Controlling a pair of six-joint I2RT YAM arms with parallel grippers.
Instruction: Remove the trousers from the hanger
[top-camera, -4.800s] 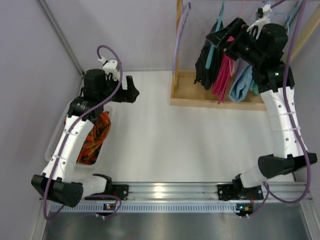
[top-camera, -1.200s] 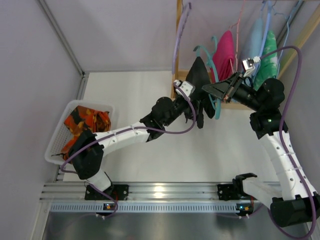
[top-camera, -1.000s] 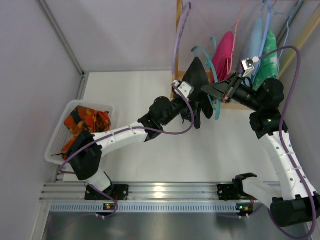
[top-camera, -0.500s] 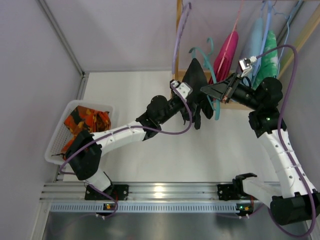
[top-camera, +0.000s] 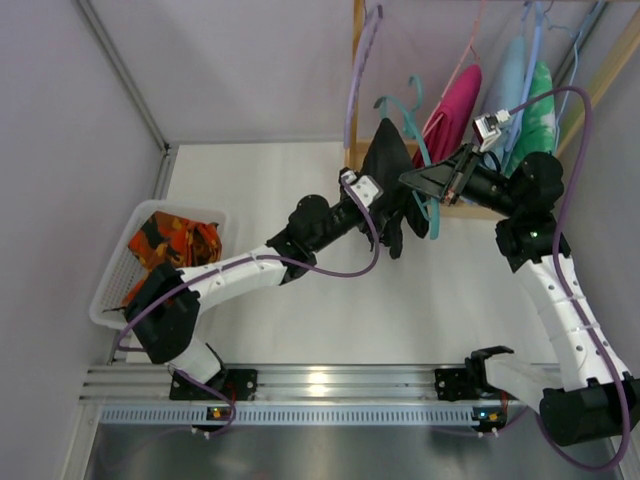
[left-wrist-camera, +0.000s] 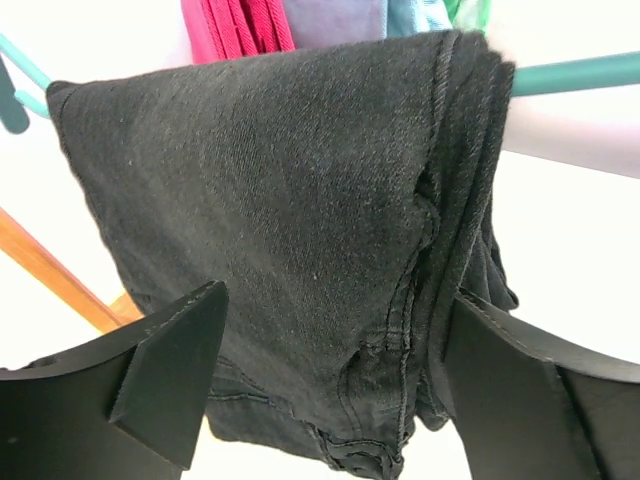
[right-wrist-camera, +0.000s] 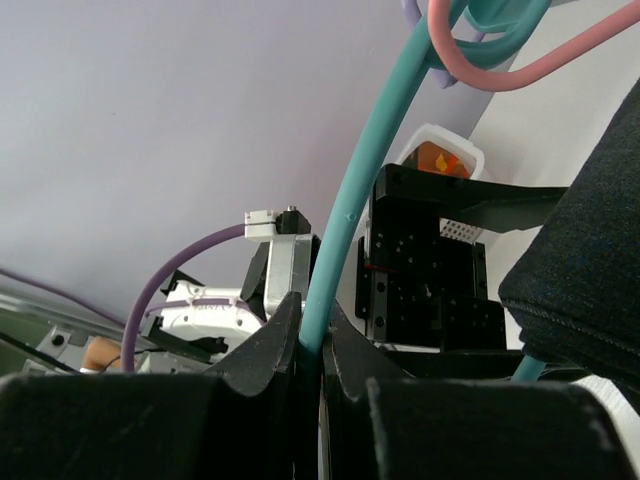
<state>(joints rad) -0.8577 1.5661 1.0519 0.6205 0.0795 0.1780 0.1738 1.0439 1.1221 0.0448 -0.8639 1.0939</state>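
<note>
Left gripper (left-wrist-camera: 330, 375) spread wide, blunt black fingers (left-wrist-camera: 165, 375) flanking the trousers (left-wrist-camera: 290, 200); contact unclear. Trousers of black, finely grained fabric with stitched seams, folded limp over the thin teal hanger (left-wrist-camera: 575, 75) bar. Right gripper (right-wrist-camera: 310, 345) clenched on the hanger's smooth round rod, clear only in the right wrist view, with a pink hanger (right-wrist-camera: 520, 70) hook curving above. Top view: both at the desk (top-camera: 300, 300) back edge, just right of centre, by the wooden rack (top-camera: 357, 25). Left arm stretched diagonally, right arm raised, elbow bent, reaching left.
</note>
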